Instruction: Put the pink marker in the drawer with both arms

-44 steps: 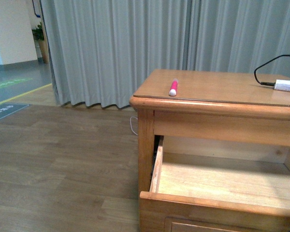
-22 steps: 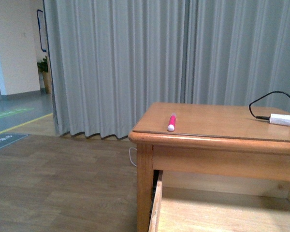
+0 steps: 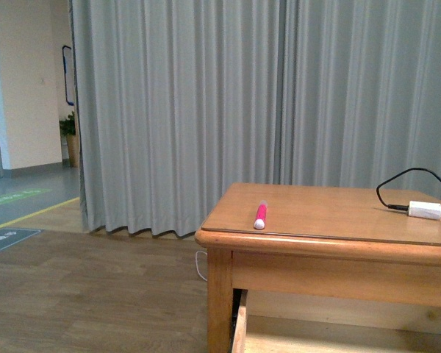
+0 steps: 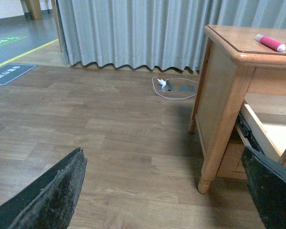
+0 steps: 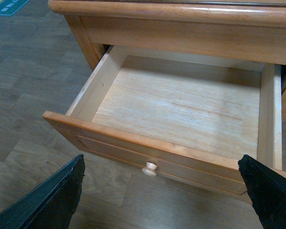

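The marker (image 3: 260, 215) is lying on the table (image 3: 331, 213) top, near the front left corner, with its white end pointing toward the front edge. The adapter (image 3: 425, 210) is resting toward the right of the top, well apart from the marker, and its black cable (image 3: 394, 181) is looping up behind it. Under the top, the drawer (image 3: 239, 331) is standing open; only its left wall and a strip of pale interior are showing. A grey curtain (image 3: 176, 110) is hanging behind the table.

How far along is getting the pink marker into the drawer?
Done: the drawer is pulled open, nothing inside. In hand: nothing; the left gripper and right gripper are both open and empty. Left: grasp the pink marker lying on the tabletop, put it in.
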Robot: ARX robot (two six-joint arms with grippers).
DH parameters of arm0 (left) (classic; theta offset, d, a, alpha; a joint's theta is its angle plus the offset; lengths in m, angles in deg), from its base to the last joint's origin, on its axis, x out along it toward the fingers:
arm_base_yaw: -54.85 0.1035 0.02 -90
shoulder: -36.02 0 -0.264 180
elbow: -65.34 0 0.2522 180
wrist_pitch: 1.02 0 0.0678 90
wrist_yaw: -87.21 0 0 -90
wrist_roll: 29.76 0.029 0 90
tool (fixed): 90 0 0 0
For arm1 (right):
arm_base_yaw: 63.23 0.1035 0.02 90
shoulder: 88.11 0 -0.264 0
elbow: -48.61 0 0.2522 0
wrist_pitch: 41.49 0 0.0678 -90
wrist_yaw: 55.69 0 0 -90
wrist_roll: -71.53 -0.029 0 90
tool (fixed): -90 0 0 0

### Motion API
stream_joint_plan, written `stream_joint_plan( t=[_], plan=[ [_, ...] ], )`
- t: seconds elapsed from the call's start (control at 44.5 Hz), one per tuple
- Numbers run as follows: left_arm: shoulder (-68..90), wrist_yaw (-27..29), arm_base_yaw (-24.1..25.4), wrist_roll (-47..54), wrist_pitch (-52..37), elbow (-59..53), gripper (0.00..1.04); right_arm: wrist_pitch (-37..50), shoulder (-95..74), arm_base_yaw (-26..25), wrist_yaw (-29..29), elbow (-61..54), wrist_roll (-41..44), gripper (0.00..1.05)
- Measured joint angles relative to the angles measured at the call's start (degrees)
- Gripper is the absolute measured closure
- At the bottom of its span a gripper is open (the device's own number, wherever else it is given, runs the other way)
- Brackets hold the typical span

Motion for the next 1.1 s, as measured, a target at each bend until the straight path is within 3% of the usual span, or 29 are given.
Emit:
stream_joint_plan(
  t=[0.112,0.157,0.202,0.292,0.36,0.629,0.787,1.101],
  plan=[
    [0.3,1.8,-0.7,-0.7,0.3,0.1,0.06,0.0,0.0,0.0,0.0,0.0,0.1,0.08],
    [2.0,9.6,-3.7,-2.6,1.7,0.7,0.06,0.0,0.0,0.0,0.0,0.0,0.1,0.08],
    [7.3,20.3,-10.4,-4.9,0.1,2.1,0.06,0.0,0.0,0.0,0.0,0.0,0.1,0.08],
    [15.5,26.5,-18.1,-5.8,-4.6,5.9,0.06,0.0,0.0,0.0,0.0,0.0,0.1,0.08],
    [24.9,25.2,-20.7,-5.5,-11.0,11.4,0.06,0.0,0.0,0.1,0.0,0.0,0.1,0.08],
    [61.5,16.0,-19.2,0.0,-28.2,31.5,0.06,0.0,0.0,0.1,-0.2,0.0,0.1,0.08],
    [79.2,12.9,-20.4,2.3,-29.1,45.2,0.06,0.0,0.0,0.1,-0.2,0.0,0.1,0.08],
    [99.3,10.4,-23.4,4.2,-23.1,68.1,0.06,0.0,0.0,0.1,-0.2,0.0,0.1,0.08]
  ],
)
